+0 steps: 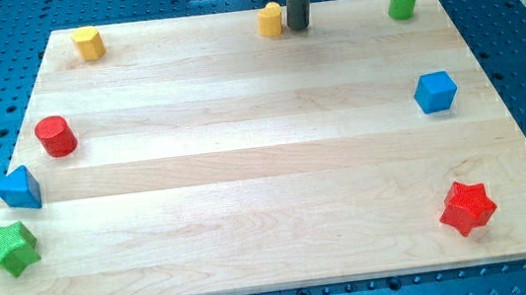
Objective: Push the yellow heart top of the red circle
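My tip (300, 27) rests at the view's top edge of the board, touching the right side of a yellow block (270, 20) that looks like the heart. The red circle (56, 136) stands far off near the board's left edge. A second yellow block (87, 43), with a faceted shape, sits in the top left corner, above and a little right of the red circle.
A green circle (403, 1) is at the top right, a blue cube (435, 91) at the right edge, and a red star (468, 208) at the bottom right. A blue triangle (19, 188) and a green star (8, 248) sit below the red circle.
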`<move>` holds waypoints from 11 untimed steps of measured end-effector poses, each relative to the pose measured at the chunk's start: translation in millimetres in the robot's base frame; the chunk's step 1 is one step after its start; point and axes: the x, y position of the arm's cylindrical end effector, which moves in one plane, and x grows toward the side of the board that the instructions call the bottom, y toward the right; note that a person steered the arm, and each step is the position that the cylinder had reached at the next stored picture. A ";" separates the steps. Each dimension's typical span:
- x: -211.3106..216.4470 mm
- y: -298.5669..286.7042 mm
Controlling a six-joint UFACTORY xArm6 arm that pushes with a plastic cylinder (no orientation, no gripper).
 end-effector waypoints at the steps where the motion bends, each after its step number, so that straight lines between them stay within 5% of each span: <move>1: 21.2 -75.4; 2: 67.0 -193.9; 4: 31.0 -80.7; 7: 22.5 -173.6; 9: 107.6 -274.6; 11: 136.5 -322.7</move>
